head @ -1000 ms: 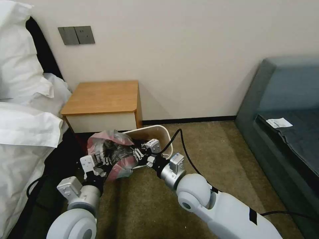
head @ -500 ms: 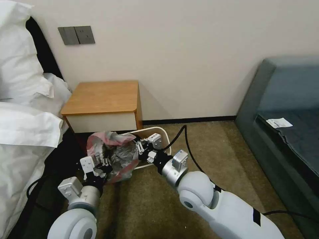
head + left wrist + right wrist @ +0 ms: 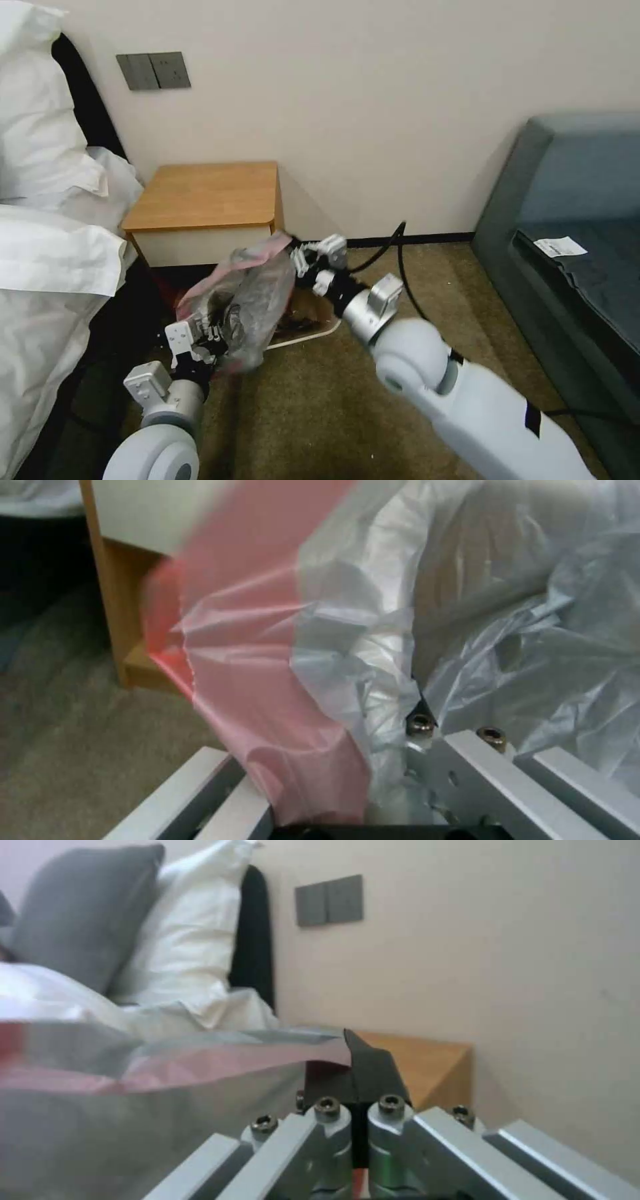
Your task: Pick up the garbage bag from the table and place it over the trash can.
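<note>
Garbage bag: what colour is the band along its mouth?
Pink-red, against the translucent grey of the garbage bag. It shows best in the left wrist view, running up from the left gripper.

Right gripper (image 3: pixel 352 1067) has its dark fingertips (image 3: pixel 373 1070) pressed together on the pink-red mouth edge of the garbage bag (image 3: pixel 133 1090). The bag stretches away from the gripper, grey translucent plastic below the pink band. Behind the fingertips, the orange-brown table (image 3: pixel 427 1060) top against the cream wall (image 3: pixel 500 965). Grey wall switch plate (image 3: pixel 330 900) above the table. White pillow (image 3: pixel 193 945) and grey pillow (image 3: pixel 80 920) beyond the bag, dark headboard (image 3: pixel 253 940) beside the white pillow.
</note>
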Tool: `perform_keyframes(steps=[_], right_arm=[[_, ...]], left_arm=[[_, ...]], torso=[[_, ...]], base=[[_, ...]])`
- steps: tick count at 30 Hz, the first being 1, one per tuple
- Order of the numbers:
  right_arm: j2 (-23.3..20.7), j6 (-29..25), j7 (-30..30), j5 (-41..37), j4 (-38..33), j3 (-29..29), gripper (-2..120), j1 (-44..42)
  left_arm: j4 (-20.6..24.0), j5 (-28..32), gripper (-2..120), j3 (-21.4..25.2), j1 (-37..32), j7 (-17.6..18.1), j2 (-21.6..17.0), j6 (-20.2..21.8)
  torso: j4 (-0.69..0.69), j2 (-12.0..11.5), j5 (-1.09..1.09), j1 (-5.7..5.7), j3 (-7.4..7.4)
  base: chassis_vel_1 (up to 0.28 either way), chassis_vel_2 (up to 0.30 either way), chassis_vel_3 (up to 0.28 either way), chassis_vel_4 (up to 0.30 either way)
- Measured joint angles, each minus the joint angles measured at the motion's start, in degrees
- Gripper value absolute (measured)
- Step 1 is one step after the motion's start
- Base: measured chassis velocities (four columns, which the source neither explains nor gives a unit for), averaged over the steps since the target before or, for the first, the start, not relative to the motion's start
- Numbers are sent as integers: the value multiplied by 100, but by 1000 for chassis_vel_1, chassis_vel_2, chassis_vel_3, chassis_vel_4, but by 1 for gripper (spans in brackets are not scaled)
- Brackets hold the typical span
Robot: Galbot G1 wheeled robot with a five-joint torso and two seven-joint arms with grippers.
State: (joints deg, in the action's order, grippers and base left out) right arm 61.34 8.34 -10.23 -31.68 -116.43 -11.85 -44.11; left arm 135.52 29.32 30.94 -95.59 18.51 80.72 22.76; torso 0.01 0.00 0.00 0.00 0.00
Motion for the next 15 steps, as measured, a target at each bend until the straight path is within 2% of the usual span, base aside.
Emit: perform_keyframes(steps=[6,9,15], right_arm=[[-442,-29,-9,-17,36,34,0,33],[-899,-29,-28,-78,12,94,0,145],[-1264,-29,-50,-56,16,138,0,328]], left_arm=[[142,27,5,79,-38,-16,-67,-19],[232,38,5,62,-80,-24,-91,-27],[263,-1,5,-41,-121,-34,-73,-41]], torso=[[-1,0,0,0,0],[-1,0,0,0,0],[-2,0,0,0,0]], base=[[0,0,0,0],[0,0,0,0],[0,0,0,0]])
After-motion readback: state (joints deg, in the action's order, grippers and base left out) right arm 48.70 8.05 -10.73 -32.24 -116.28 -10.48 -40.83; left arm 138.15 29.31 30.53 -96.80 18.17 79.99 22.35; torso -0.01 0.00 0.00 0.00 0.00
